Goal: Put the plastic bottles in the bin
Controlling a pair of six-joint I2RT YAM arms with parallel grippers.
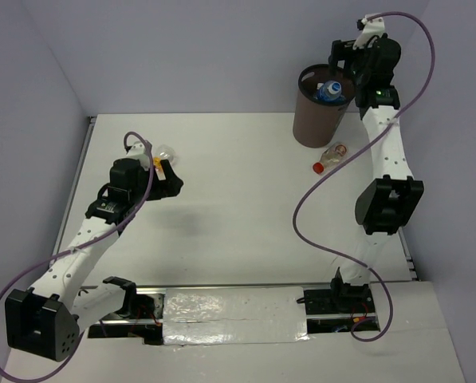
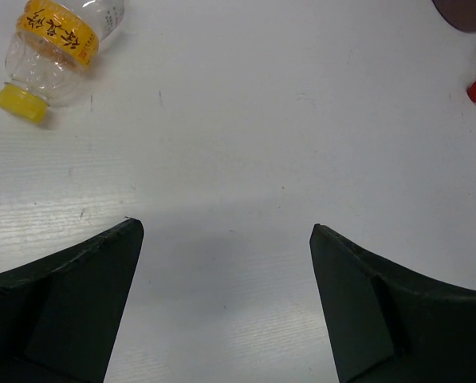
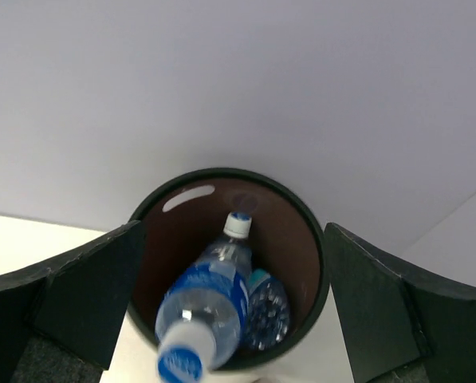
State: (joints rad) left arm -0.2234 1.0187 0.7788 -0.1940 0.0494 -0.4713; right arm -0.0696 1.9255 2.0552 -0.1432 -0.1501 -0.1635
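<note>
The white worktop carries the brown bin at far right. The right arm reaches up over it, the right end effector spread wide and empty above the mouth. The left arm bends low at the left, the left end effector wide, holding nothing. Blue-labelled bottles sit inside the bin, one blurred. A red-capped bottle lies just beside the bin. A yellow-capped bottle, its orange band's characters unreadable, lies near the left end effector.

three blue-labelled bottles, one yellow-capped bottle and one red-capped bottle, five in all; one brown bin; two robot arms; one white table.
</note>
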